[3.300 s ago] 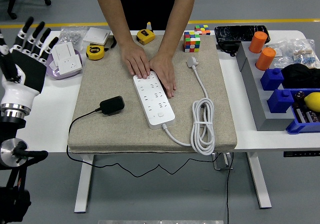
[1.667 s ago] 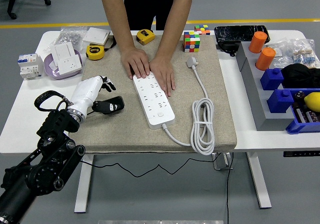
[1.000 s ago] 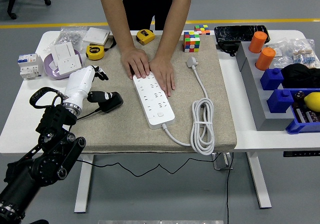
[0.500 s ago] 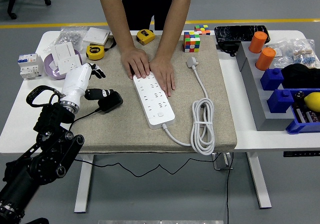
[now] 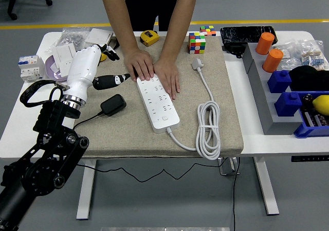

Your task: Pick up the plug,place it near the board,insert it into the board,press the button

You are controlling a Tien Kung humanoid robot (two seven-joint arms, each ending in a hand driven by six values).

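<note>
The black plug (image 5: 113, 104) lies on the beige mat (image 5: 128, 133), its thin black cord trailing off the near left edge. My left hand (image 5: 110, 66), white with black fingertips, hovers above and behind the plug. Its fingers are partly closed, the thumb points toward the board, and it holds nothing. The white power board (image 5: 158, 102) lies at a slant in the middle of the mat, its button (image 5: 164, 119) near the front end. A person at the far side presses both hands (image 5: 154, 69) flat on the board's far end.
The board's white cable (image 5: 208, 133) lies coiled on the mat's right. A Rubik's cube (image 5: 197, 41) and a yellow tape measure (image 5: 148, 36) sit at the back. A purple bowl (image 5: 56, 69) and a breaker (image 5: 26, 66) stand left; a grey bin (image 5: 259, 97) and blue blocks (image 5: 282, 82) right.
My left hand came in from the left and partly closed near the plug. It has now moved back with fingers partly closed, and the plug stays on the mat, shifted slightly.
</note>
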